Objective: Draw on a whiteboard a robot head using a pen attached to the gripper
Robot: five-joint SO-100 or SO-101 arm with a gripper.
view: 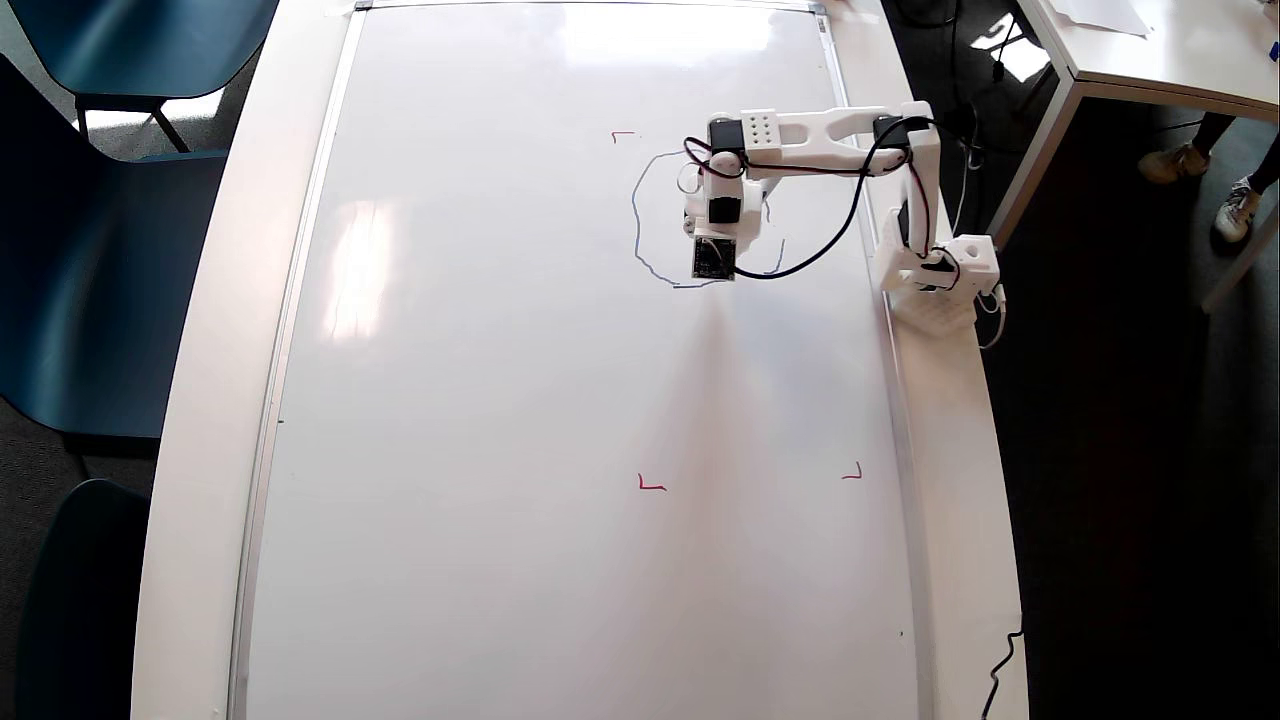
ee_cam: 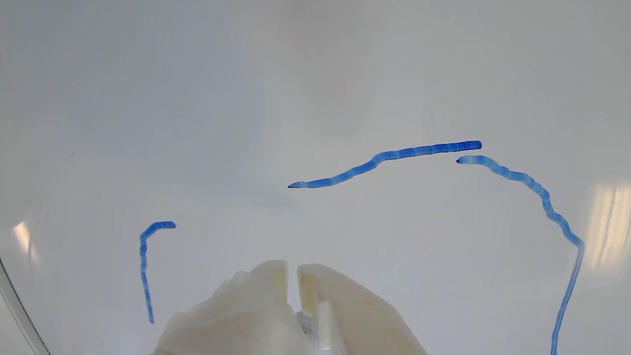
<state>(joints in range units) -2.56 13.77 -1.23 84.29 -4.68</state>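
Observation:
The whiteboard (view: pixel 500 400) fills most of the tabletop, and in the wrist view the whiteboard (ee_cam: pixel 315 74) is the whole background. A partial robot head (view: pixel 636 215) outline in thin dark blue curves down the left side of the arm's end, with short strokes to its right. In the wrist view the robot head (ee_cam: pixel 384 158) lines show as a wavy stroke, a long curve at right and a small hooked stroke at left. My gripper (view: pixel 712 262) hangs over the outline's lower edge; my gripper (ee_cam: pixel 292 268) has its pale fingers nearly together. I cannot make out the pen in either view.
Red corner marks (view: pixel 622 134) (view: pixel 650 485) (view: pixel 852 474) frame the drawing area. The arm's base (view: pixel 940 275) stands on the table's right rim, black cables looping across the arm. Blue chairs (view: pixel 100 250) stand at left, another table (view: pixel 1150 50) at top right. The silver frame (ee_cam: pixel 15 296) crosses the wrist view's corner.

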